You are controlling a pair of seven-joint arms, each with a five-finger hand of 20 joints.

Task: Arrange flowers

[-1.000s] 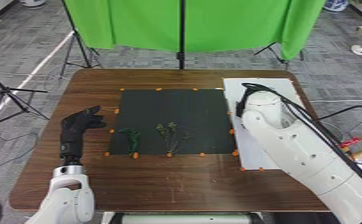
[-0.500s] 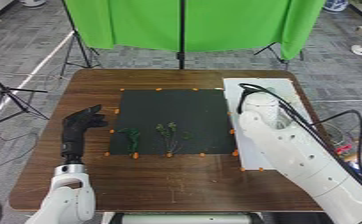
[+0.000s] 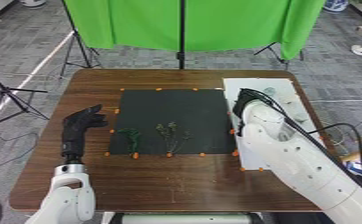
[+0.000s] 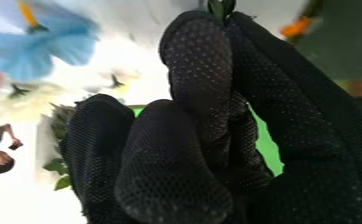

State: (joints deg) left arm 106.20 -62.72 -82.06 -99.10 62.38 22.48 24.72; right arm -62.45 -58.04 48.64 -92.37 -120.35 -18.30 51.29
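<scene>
The right hand [image 3: 246, 96] pinches a green stem [image 4: 219, 7] at its fingertips, above the left edge of the white sheet [image 3: 254, 159], near a blue flower [image 4: 64, 31]. Leftward, green sprigs [image 3: 170, 137] lie on the black mat's [image 3: 161, 107] near part; beyond its left side is the left hand [image 3: 78, 126], loosely open.

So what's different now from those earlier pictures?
The right arm edged left toward the mat, uncovering more of the white sheet. The right hand pinches a green stem; when it took hold, I can't tell. The left hand and the sprigs on the dark mat stayed put.
</scene>
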